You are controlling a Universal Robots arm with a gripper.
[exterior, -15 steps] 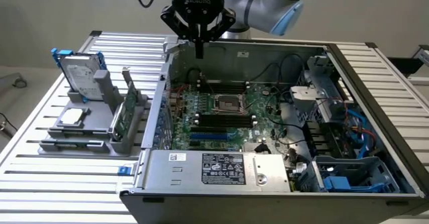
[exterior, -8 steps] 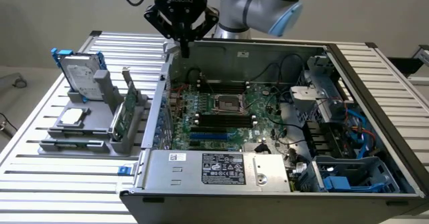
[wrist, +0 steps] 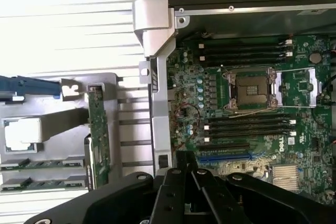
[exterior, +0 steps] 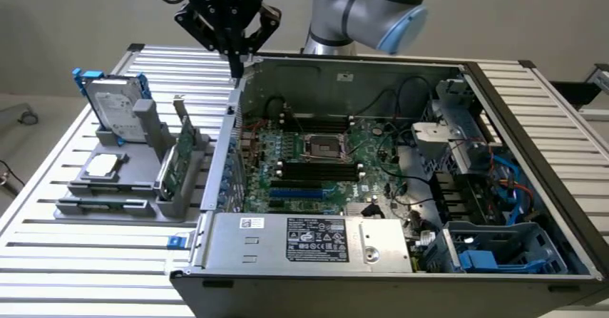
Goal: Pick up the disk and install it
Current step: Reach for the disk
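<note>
A grey slatted table [exterior: 57,261] holds an open computer case [exterior: 533,129]. On the exterior view's left sits a grey holder [exterior: 114,204]. The disk [exterior: 113,108] stands up at the holder's far end, untouched. The gripper [exterior: 235,63] hangs over the case's far corner on that side, fingers pressed together, holding nothing. It could bump the case wall, or the green card [exterior: 176,157] near the disk.

Robotics lab or test cell. Evidence: a jointed robot arm [exterior: 366,8] rising behind a counter [exterior: 85,261] of slatted aluminium profile; an opened computer case [exterior: 381,65] lying on it, motherboard [exterior: 314,154] exposed; a grey fixture [exterior: 114,204] beside the case, standing loose parts in slots, the disk [exterior: 114,108] in its blue carrier among them; plain grey wall [exterior: 76,11] behind the whole setup.
</note>
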